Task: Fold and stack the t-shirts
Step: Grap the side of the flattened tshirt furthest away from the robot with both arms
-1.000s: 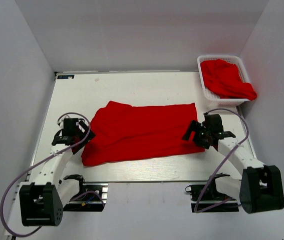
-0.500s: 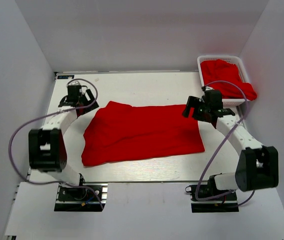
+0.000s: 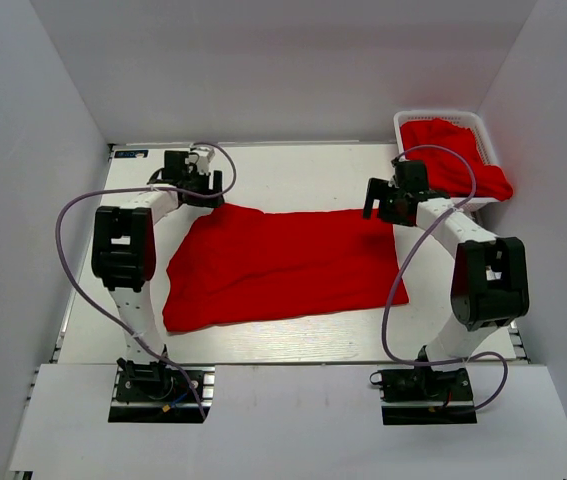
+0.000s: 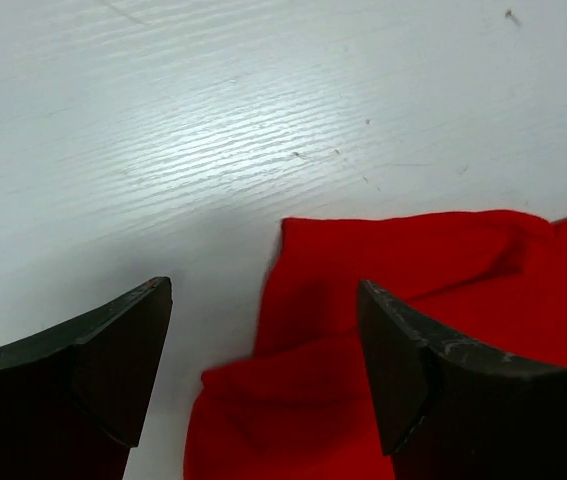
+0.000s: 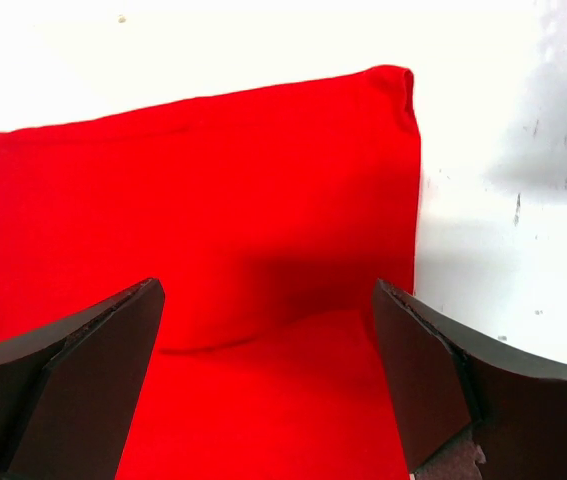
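**A:** What is your left claw (image 4: 263, 300) doing?

**B:** It is hanging wide open and holding nothing. It is sitting over the far left corner of the flat t-shirt (image 4: 403, 300). Bare white table (image 4: 213, 120) is lying past that corner, ahead and to the left, so you are getting room there.

**A:** And your right claw (image 5: 268, 290)?

**B:** It is gaping wide too, and it is gripping nothing. It is hanging over the far right corner of the same shirt. The shirt's right edge is running down toward the right finger (image 5: 443, 380), and bare table is showing beside it.

**A:** Where are the shirts lying?

**B:** The flat t-shirt is spreading across the middle of the table. The bunched t-shirt (image 3: 453, 155) is sitting in the white basket (image 3: 433, 115) at the far right corner and spilling over its near rim. The basket is standing near your right claw.
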`<action>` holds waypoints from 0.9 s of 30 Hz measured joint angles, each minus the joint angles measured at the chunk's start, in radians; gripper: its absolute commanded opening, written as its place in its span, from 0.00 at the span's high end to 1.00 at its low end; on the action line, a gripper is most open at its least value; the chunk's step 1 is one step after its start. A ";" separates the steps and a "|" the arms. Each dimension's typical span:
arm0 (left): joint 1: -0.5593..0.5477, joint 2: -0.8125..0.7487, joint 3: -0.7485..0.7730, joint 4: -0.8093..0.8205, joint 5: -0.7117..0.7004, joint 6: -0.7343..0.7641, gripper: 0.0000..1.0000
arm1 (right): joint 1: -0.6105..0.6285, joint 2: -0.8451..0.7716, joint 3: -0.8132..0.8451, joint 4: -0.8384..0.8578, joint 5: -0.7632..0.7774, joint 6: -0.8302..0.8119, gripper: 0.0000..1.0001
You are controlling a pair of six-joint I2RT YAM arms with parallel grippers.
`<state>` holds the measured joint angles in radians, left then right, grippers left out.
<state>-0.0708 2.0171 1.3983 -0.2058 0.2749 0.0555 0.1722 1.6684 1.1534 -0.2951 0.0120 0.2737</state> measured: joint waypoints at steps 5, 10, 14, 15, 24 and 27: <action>-0.037 0.050 0.013 -0.009 -0.002 0.090 0.19 | -0.002 0.048 0.026 0.000 0.001 -0.002 0.10; -0.072 0.070 0.016 -0.032 -0.063 0.145 0.38 | -0.002 0.063 0.034 0.003 0.000 -0.001 0.10; -0.095 0.084 0.037 -0.047 -0.096 0.166 0.56 | -0.002 0.071 0.044 0.008 0.000 -0.001 0.10; -0.098 0.088 0.045 -0.048 -0.101 0.167 0.58 | -0.002 0.074 0.048 0.008 0.000 -0.001 0.10; -0.113 0.104 0.073 -0.058 -0.124 0.177 0.98 | -0.002 0.124 0.098 0.010 0.014 0.002 0.10; -0.113 0.104 0.073 -0.057 -0.126 0.179 1.00 | -0.002 0.170 0.145 0.010 0.031 0.008 0.10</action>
<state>-0.1833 2.1212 1.4712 -0.2630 0.1493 0.2348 0.1699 1.8381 1.2980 -0.2855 0.0433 0.2821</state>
